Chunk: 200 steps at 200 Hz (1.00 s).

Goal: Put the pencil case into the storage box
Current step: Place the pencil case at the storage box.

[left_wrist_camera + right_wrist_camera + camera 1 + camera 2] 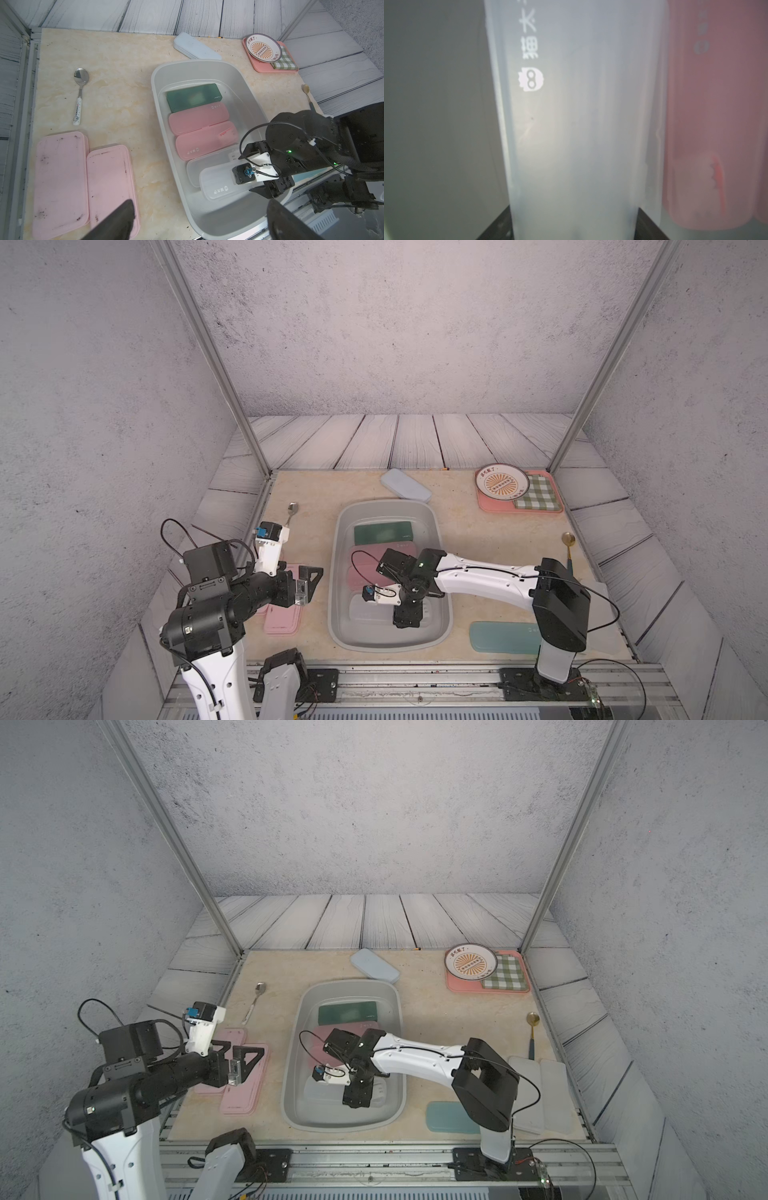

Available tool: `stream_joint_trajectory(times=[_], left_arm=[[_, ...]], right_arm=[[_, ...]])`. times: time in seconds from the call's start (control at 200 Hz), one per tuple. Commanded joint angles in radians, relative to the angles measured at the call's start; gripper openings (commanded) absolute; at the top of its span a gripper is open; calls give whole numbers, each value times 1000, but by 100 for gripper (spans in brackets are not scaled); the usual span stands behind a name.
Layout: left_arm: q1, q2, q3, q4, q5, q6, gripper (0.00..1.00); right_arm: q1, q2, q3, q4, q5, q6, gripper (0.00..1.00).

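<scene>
Your right hand (406, 619) is down inside the storage box (386, 502). It is closed partway across the frosted white pencil case (216, 184), with its dark fingers (496, 228) tight against both long edges. The case sits at the box's near end, overlapping a second frosted case (205, 166). Beyond them are two pink cases (197, 118), then a green case (193, 97).

I can't tell if the gripped case is resting or lifted. In both top views the wrist hides the fingertips.

Your left hand (245, 1052) is wide open and empty, over two larger pink cases (60, 180) on the bench (478, 539).

A teal case (498, 637) is half hidden behind the right arm. Two pale grey cases (536, 1085) are partly hidden too. A pale blue case (405, 485) lies just past the far rim. The spoon (80, 93), gold spoon (568, 545) and pink tray (494, 506) are well apart from the box.
</scene>
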Motion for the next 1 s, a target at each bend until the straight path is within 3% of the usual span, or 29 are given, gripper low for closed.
stream_joint_trajectory(times=[0.0,0.335,0.355,0.375,0.626,0.786,0.831,0.901,0.996], left_arm=[[11,5,-12,6,17,10,100],[11,0,-13,8,18,11,100],[12,1,-13,7,18,12,100],[12,1,-13,8,20,12,100],[14,1,-14,7,24,15,100],[17,-2,-14,6,26,15,100],[19,-4,-12,5,26,15,100],[20,-7,-14,6,26,15,100],[22,-7,-13,5,25,15,100]], right_arm=[[13,38,16,-21,-47,-21,75],[35,104,35,-26,-38,-61,83],[37,101,34,-26,-39,-62,96],[36,101,33,-26,-39,-64,99],[38,31,23,-18,-63,-62,99],[36,-121,-81,142,-69,-9,99],[35,-155,-125,217,-21,26,99],[34,-158,-170,319,157,84,99],[30,-59,-105,273,374,127,99]])
